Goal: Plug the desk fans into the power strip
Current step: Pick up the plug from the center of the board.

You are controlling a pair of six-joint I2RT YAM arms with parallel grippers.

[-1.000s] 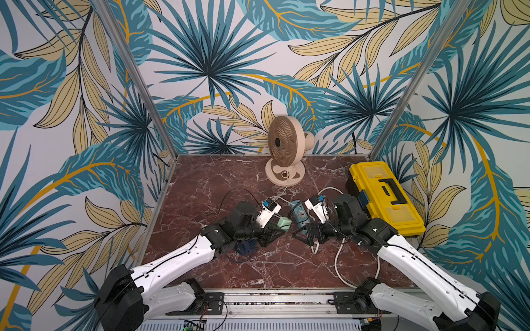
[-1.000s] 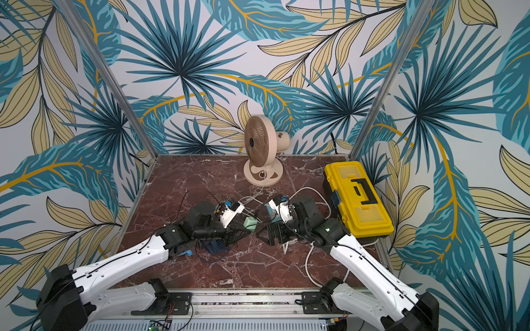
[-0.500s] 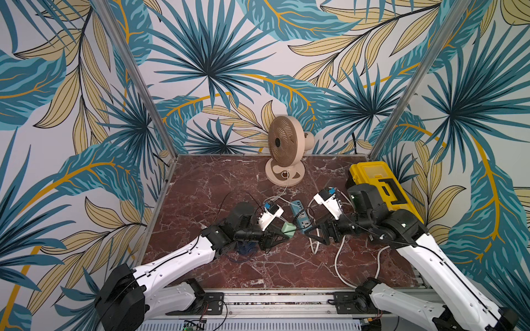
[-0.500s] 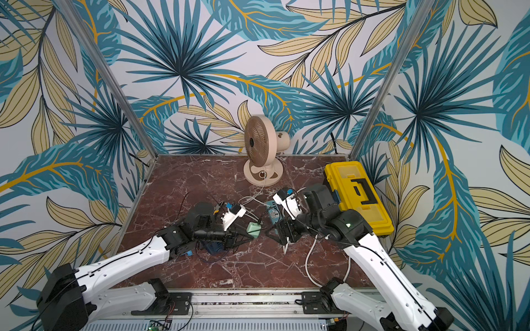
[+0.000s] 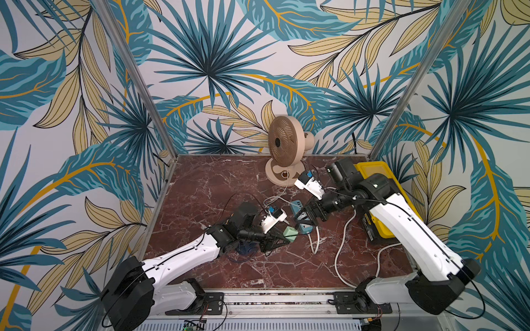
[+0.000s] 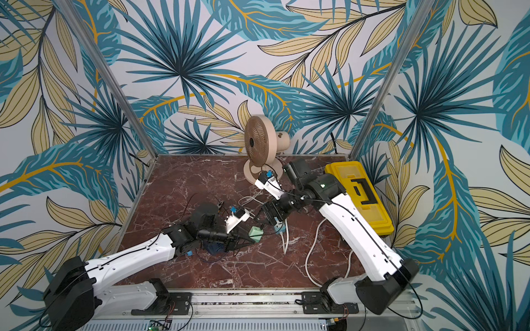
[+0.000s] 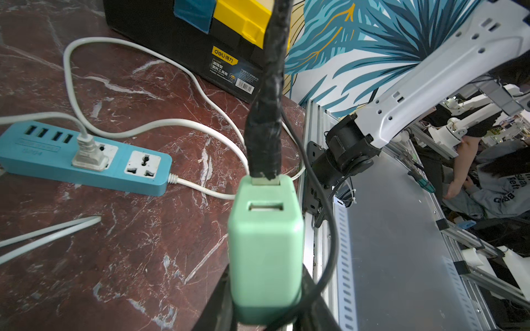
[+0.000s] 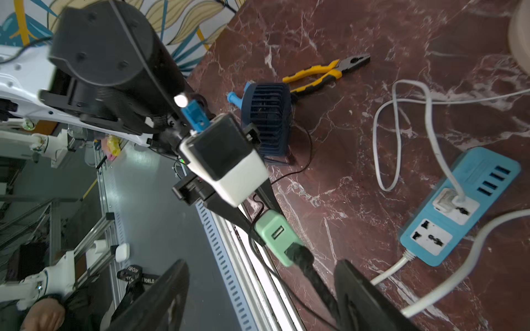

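My left end effector (image 5: 279,239) is clamped on the green adapter (image 7: 265,229) and holds it off the bench. One of its USB ports is free. A black taped cable (image 7: 266,114) is plugged into the other.

The right end effector (image 8: 261,262) hangs just above, jaws wide apart and gripping nothing. In its wrist view the taped cable passes between the fingers (image 8: 367,301).

The power strip (image 7: 37,150) lies flat near the middle of the bench, a little toward the right edge, sockets up and partly hidden under the right end effector in both top views. A white plug (image 7: 87,154) sits in one socket and the socket next to it is free. The strip's thick white cord (image 7: 200,189) leaves the end nearest the adapter, which is just beside that end.

The navy fan (image 8: 266,120) rests on the bench under my left arm. A beige fan (image 5: 284,149) stands at the back edge, and a yellow toolbox (image 6: 378,217) sits along the right edge.
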